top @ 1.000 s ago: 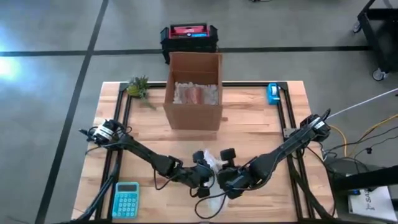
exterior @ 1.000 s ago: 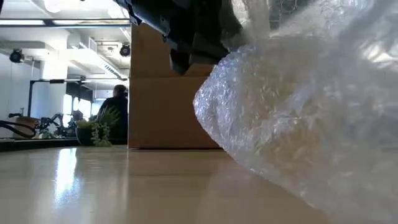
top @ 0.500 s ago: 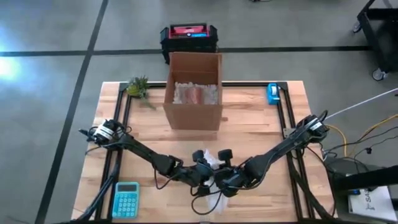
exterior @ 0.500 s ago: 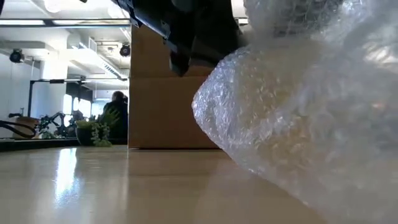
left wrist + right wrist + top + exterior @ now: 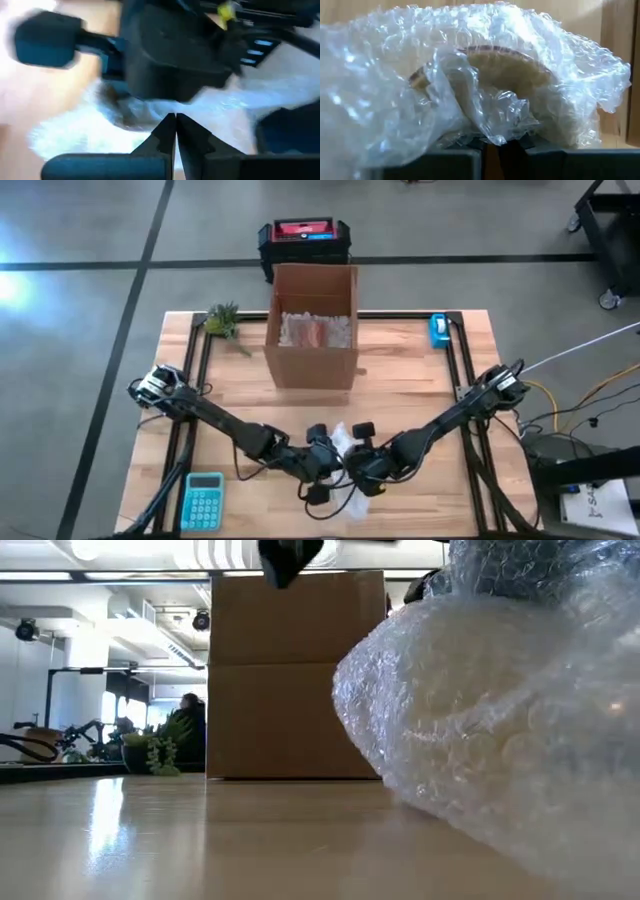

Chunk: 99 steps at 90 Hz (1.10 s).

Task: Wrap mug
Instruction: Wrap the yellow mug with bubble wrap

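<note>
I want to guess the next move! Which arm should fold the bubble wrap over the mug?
Probably the right. Its claw faces the loose bubble wrap with the mug showing through. The left claw, pinched shut, has the other arm blocking its way.

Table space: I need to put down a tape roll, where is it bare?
Bare wood lies between the plant and box, and right of the box toward the blue dispenser. The front middle is crowded: both end effectors at the bubble wrap, calculator front-left.
</note>
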### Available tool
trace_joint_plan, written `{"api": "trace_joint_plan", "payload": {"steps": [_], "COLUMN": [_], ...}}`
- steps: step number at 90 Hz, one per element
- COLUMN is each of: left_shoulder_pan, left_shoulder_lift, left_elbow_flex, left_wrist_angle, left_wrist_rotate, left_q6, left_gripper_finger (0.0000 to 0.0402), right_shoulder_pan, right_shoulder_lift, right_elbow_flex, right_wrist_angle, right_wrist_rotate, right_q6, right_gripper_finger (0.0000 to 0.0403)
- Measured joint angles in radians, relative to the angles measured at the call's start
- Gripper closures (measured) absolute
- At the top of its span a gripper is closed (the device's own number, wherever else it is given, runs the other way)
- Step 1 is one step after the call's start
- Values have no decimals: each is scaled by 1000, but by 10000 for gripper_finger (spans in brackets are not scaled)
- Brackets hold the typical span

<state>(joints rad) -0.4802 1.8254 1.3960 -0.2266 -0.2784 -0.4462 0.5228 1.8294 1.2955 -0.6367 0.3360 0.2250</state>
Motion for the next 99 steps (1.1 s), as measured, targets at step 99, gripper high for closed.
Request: {"api": "trace_joint_plan", "payload": {"steps": [99], "left_shoulder_pan": [48], "left_shoulder_lift": [149], "left_elbow_flex": [-61], "left_wrist_angle": [260], "left_wrist_rotate": [-101], "left_q6": [-2], "left_gripper_finger": [401], "right_shoulder_pan": [5], "right_shoulder_lift": [-59], "right_elbow_flex": [239], "right_wrist_angle": [-347], "right_wrist_rotate": [-36], "right_q6": [-23], "right_gripper_finger": [384]}}
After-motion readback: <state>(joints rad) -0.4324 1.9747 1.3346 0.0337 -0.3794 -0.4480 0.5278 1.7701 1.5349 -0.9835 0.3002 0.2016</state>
